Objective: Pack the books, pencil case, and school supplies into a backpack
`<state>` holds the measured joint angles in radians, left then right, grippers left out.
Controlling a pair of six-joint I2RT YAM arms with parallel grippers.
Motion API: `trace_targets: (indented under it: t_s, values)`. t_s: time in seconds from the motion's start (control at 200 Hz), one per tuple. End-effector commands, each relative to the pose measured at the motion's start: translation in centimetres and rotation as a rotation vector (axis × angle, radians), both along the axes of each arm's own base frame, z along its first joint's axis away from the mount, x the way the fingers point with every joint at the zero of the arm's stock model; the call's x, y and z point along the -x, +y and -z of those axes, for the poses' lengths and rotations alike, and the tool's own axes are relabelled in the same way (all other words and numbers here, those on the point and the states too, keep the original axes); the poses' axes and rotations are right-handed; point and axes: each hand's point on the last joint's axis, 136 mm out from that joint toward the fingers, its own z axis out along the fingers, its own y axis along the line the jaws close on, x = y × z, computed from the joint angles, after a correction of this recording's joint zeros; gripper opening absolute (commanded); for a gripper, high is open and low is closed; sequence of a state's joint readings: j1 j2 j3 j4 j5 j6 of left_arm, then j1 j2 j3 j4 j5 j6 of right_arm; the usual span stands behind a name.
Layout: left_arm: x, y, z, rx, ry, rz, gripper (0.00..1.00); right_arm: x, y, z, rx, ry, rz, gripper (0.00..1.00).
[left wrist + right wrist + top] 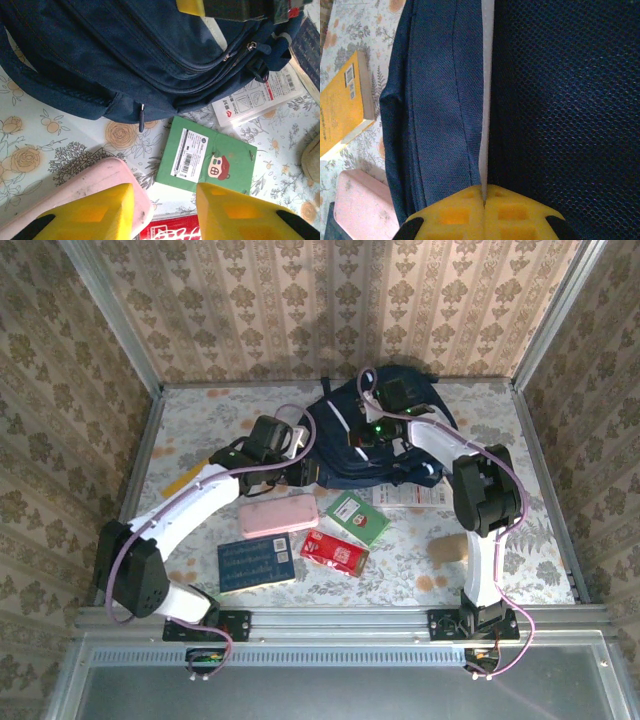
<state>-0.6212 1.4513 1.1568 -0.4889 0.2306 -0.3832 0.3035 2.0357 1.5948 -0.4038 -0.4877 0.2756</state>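
Note:
The navy backpack (350, 445) lies at the back middle of the table. My right gripper (484, 200) is shut on a thin pale edge of the backpack (440, 100) fabric, beside dark mesh. My left gripper (165, 212) is open with nothing between its fingers. It hovers just in front of the backpack (125, 50), over the corner of the pink pencil case (65, 190) and the red pack (170, 231). The green pack (207, 155) and white strip (255, 97) lie beyond. The blue book (257, 562) lies near the front. The yellow book (342, 105) lies left of the backpack.
The pencil case (278, 515), green pack (358, 517), red pack (334, 552) and white strip (410, 496) lie close together in front of the backpack. A tan lump (449, 548) sits by the right arm's base. Patterned walls enclose the table on three sides.

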Motion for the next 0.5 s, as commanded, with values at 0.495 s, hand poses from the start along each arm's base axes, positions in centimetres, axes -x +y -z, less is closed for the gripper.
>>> trace_targets:
  t_s: [0.495]
  values:
    - [-3.0,-2.1,-0.3,-0.140,-0.118,0.048,0.59,-0.8,-1.0,-18.5,-0.394,-0.131,0.133,0.00]
